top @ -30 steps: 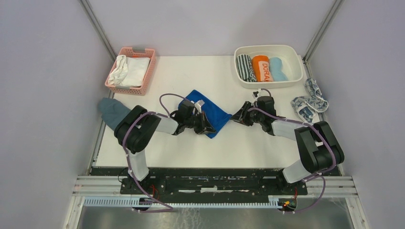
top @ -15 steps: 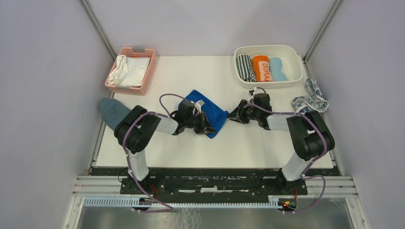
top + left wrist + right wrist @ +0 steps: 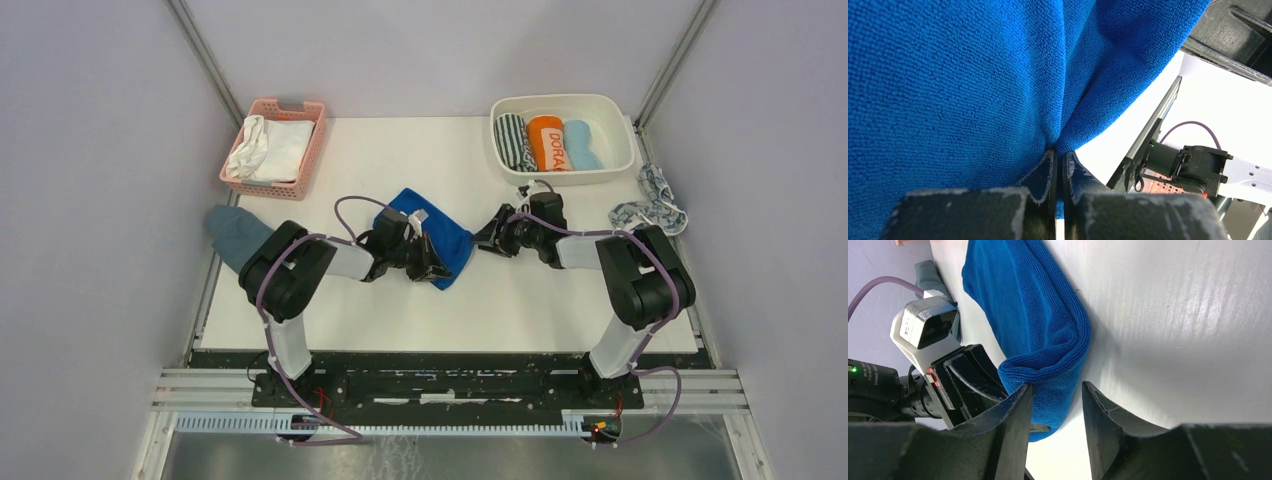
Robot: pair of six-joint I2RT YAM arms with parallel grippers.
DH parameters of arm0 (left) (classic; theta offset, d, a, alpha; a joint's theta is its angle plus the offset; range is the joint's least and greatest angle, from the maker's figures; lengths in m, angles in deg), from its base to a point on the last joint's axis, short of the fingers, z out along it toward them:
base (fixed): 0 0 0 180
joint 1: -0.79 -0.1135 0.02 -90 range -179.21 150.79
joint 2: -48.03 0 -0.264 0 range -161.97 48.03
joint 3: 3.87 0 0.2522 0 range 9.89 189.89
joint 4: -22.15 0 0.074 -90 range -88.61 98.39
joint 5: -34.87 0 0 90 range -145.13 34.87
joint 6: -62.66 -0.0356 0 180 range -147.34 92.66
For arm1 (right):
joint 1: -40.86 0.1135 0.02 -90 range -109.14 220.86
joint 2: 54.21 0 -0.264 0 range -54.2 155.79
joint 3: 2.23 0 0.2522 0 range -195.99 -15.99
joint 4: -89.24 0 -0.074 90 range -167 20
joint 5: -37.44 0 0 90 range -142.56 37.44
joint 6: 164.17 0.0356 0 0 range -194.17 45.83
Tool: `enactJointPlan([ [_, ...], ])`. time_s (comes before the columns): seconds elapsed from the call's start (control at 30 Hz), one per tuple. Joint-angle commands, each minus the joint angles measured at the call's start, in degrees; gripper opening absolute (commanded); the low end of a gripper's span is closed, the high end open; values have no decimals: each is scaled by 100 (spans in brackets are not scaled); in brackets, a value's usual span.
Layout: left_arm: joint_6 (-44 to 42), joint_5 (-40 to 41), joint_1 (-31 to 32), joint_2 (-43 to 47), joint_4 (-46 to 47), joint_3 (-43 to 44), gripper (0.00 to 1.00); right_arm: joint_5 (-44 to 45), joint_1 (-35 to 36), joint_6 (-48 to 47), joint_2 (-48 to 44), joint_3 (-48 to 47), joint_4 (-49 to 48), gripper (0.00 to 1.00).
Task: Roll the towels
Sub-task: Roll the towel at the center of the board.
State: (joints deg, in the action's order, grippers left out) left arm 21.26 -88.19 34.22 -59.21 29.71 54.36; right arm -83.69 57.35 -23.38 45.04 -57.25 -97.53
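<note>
Jaws of the left gripper stay clamped on the near corner of the royal blue towel, which lies mid-way across the table. We see the right gripper, parted and empty, shifted left to just beside its edge.

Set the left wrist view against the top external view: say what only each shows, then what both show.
Left wrist only: the pinch itself, the left claw shut on a fold of the royal blue towel. Top only: the pink basket, the white bin of rolled cloths, the patterned towel by the right edge. Both: the royal blue towel, the left claw, the white table.
</note>
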Motion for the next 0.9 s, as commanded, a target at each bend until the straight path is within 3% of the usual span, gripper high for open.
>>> enactJointPlan([
  [0.0,-96,442,-42,-56,-618,-17,3,-336,29,-7,28,-114,-499,50],
  [0.23,-101,517,-65,42,-666,-56,3,-627,21,-109,-58,155,-949,52],
  [0.7,48,505,-126,110,-538,-184,3,-461,21,-207,202,90,-963,49],
  [0.87,66,492,-126,103,-541,-184,3,-889,21,-156,256,65,-1309,56],
])
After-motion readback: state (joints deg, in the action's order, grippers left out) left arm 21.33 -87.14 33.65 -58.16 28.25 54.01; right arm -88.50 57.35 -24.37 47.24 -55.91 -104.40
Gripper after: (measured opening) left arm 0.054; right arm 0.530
